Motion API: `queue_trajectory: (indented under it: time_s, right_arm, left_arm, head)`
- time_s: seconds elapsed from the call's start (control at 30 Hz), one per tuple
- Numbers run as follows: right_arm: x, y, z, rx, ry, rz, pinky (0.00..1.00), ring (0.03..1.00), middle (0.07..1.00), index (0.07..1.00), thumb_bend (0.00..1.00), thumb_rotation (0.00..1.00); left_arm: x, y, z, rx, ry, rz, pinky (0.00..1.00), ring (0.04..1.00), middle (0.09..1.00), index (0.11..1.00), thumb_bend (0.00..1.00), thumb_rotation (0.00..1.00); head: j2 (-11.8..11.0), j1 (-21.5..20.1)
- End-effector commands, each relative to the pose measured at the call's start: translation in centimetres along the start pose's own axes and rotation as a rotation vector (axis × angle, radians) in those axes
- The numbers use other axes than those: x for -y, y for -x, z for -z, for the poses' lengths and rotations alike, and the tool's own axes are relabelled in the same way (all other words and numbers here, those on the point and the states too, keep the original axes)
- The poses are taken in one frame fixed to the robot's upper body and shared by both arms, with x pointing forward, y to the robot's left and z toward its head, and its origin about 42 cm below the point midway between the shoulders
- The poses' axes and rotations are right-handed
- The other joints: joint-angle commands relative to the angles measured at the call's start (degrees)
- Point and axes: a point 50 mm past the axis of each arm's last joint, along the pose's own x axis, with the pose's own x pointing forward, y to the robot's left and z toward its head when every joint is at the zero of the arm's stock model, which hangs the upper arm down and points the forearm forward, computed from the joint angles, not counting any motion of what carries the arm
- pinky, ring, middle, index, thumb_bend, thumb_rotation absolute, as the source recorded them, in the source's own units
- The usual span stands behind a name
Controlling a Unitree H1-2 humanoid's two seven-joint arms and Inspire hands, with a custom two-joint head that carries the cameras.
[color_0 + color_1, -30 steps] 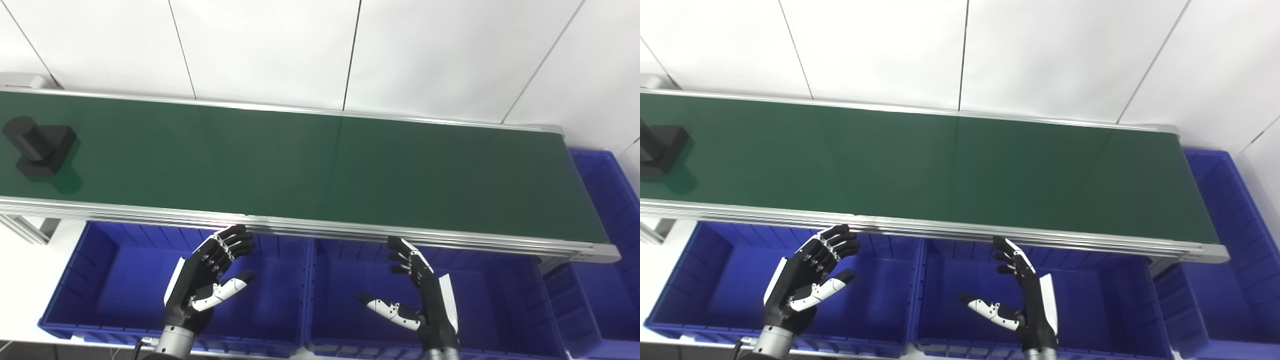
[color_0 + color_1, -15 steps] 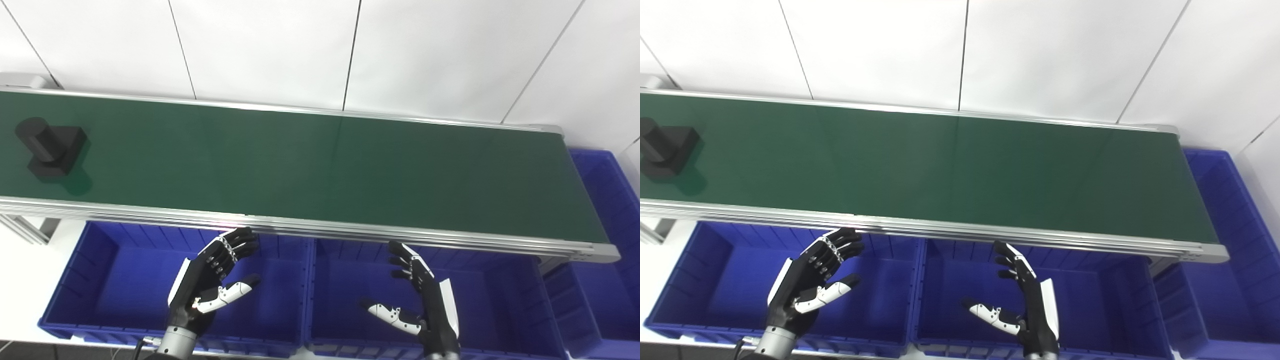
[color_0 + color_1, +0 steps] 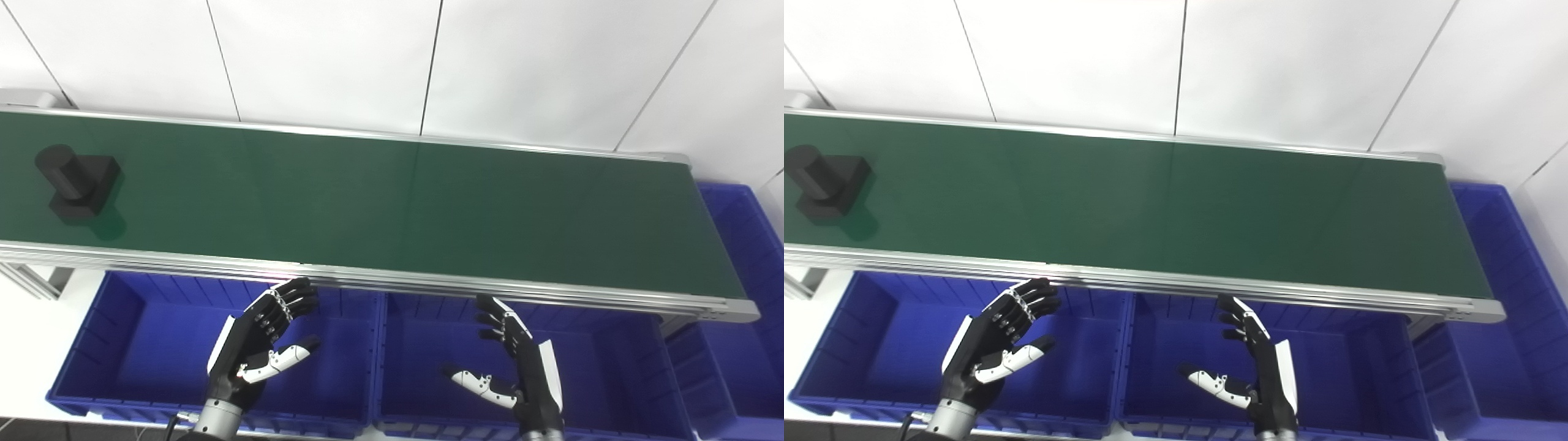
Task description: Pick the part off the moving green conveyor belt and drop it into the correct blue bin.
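A black part (image 3: 824, 184) sits at the far left of the green conveyor belt (image 3: 1151, 202). At bottom, the left hand (image 3: 995, 349) and right hand (image 3: 1252, 367) hover spread-fingered over blue bins (image 3: 1072, 416).

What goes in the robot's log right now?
black part: far left on belt | left hand: open | right hand: open

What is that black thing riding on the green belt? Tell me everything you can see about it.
The black part looks like a matte, dark block with a short round cylinder rising from its top, leaning toward the upper left in the picture. It sits alone at the far left end of the green conveyor belt, resting on the belt surface and casting a soft shadow beside it. Nothing else touches it; both hands are well away. Its material cannot be told for certain.
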Motion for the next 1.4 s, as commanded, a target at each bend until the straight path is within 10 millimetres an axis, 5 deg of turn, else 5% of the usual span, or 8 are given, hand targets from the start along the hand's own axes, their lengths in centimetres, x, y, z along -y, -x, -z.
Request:
queue_trajectory:
  time_s: [0.0, 0.37, 0.73, 1.37]
  right_arm:
    - [0.5, -0.2, -0.5, 0.064, -0.012, 0.004, 0.68, 0.775, 0.815, 0.814, 0.66, 0.02]
    - [1.3, 0.2, 1.1, 0.026, -0.014, -0.024, 0.7, 0.791, 0.831, 0.821, 0.63, 0.0]
    - [2.3, -0.1, 2.2, -0.008, -0.021, -0.025, 0.71, 0.819, 0.853, 0.847, 0.59, 0.0]
    - [2.3, -0.1, 2.6, -0.023, -0.039, -0.019, 0.73, 0.829, 0.855, 0.855, 0.54, 0.0]
  left_arm:
    - [0.4, -0.5, -0.6, 0.06, -0.003, 0.026, 0.78, 0.727, 0.752, 0.759, 0.61, 0.0]
    - [1.7, -0.3, 0.8, 0.036, -0.034, 0.034, 0.75, 0.698, 0.739, 0.742, 0.66, 0.0]
    - [2.5, -1.0, 1.5, 0.014, -0.069, -0.003, 0.8, 0.741, 0.727, 0.705, 0.74, 0.0]
    - [2.8, -1.1, 1.4, 0.015, -0.084, 0.002, 0.76, 0.719, 0.723, 0.701, 0.81, 0.0]
  head:
    - [-0.5, 1.6]
    - [-8.0, 10.8]
    - [-11.7, 18.4]
    - [-11.6, 18.6]
